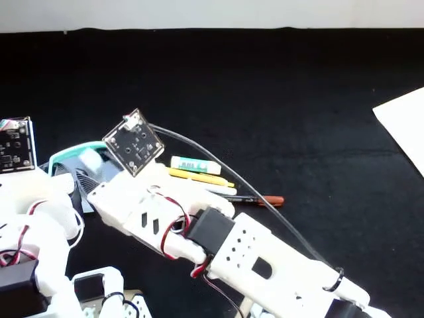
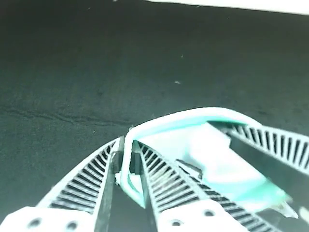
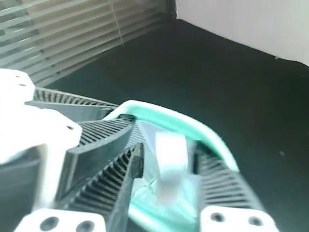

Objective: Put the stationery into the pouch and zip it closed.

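A clear pouch with a teal rim (image 1: 69, 154) lies at the table's left, its mouth held up. My left gripper (image 2: 126, 145) is shut on the teal rim (image 2: 193, 116) at one end of the mouth. My right gripper (image 3: 169, 150) reaches into the mouth with its fingers (image 3: 219, 179) spread. A white block-shaped item (image 3: 169, 162) sits between them inside the pouch, with a small gap on each side. On the cloth beside the pouch lie a white glue stick (image 1: 195, 165), a yellow pen (image 1: 199, 177) and a brown pen (image 1: 262, 199).
The right arm (image 1: 218, 238) stretches across the front of the table over the near ends of the pens. A white sheet (image 1: 405, 119) lies at the right edge. Black cloth (image 1: 265, 86) covers the table behind.
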You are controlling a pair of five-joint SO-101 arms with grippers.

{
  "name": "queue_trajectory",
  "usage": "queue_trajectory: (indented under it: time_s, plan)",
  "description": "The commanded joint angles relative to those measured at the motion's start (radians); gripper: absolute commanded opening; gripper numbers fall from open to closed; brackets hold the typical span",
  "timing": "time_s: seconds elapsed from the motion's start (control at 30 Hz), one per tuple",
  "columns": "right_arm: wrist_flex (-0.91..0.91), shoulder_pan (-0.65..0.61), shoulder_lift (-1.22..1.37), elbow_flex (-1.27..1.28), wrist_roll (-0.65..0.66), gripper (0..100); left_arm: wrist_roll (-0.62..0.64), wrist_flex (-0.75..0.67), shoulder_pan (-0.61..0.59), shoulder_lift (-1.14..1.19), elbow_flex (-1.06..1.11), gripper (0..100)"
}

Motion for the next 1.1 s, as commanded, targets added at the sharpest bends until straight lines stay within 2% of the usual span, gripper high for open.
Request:
queue_trajectory:
  time_s: [0.0,0.2,0.43,0.57,0.67,0.73,0.83,0.9,1.07]
  plan:
    - [0.102,0.039,0.008,-0.056,0.008,28.5,-0.011,0.026,0.021,0.010,0.004,1]
    - [0.344,0.068,0.007,-0.288,0.008,28.5,-0.011,0.026,0.021,0.010,0.004,1]
    - [0.736,0.183,0.007,-0.806,0.002,28.5,-0.011,0.026,0.021,0.010,0.004,1]
    - [0.862,0.289,0.008,-1.010,0.002,28.5,-0.011,0.026,0.021,0.010,0.004,1]
    - [0.928,0.421,0.010,-1.082,0.012,28.5,-0.011,0.026,0.021,0.010,0.004,1]
    - [0.954,0.526,0.021,-1.063,0.095,28.2,-0.011,0.026,0.021,0.010,0.004,1]
    - [0.963,0.605,0.018,-0.909,0.370,23.5,-0.011,0.026,0.021,0.010,0.004,1]
    - [0.964,0.631,0.015,-0.760,0.540,21.8,-0.011,0.026,0.021,0.010,0.004,1]
    - [0.903,0.634,0.021,-0.315,0.816,22.0,-0.011,0.026,0.021,0.010,0.004,1]
